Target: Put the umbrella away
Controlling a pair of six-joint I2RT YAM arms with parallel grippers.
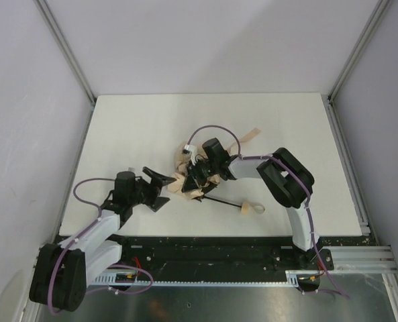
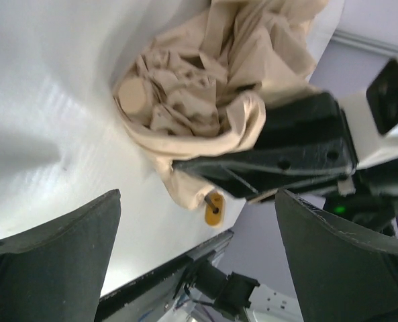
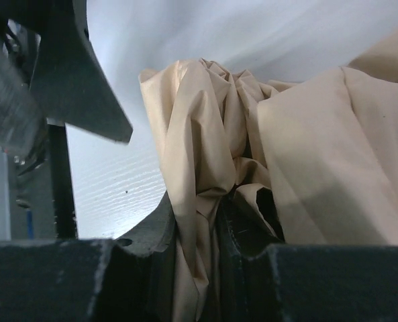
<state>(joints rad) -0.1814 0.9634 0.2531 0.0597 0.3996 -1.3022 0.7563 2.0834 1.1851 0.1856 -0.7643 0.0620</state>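
Clamping umbrella [image 2: 185,100], right claw [image 3: 212,221] overlies it.

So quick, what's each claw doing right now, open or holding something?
Left gripper: open, empty.
Right gripper: closed on the umbrella fabric.

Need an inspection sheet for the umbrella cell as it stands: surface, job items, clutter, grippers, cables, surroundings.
Surface: white table, flat.
Job's things: umbrella not packed; beige canopy bunched mid-table, black shaft and wooden handle lying toward the near edge.
Clutter: nothing seen.
Grippers: left gripper open, just left of the canopy; right gripper shut on a canopy fold.
Cables: purple cables along both arms, one looping above the right wrist; no snag visible.
Surroundings: pale walls, aluminium frame posts, black rail at the near edge.
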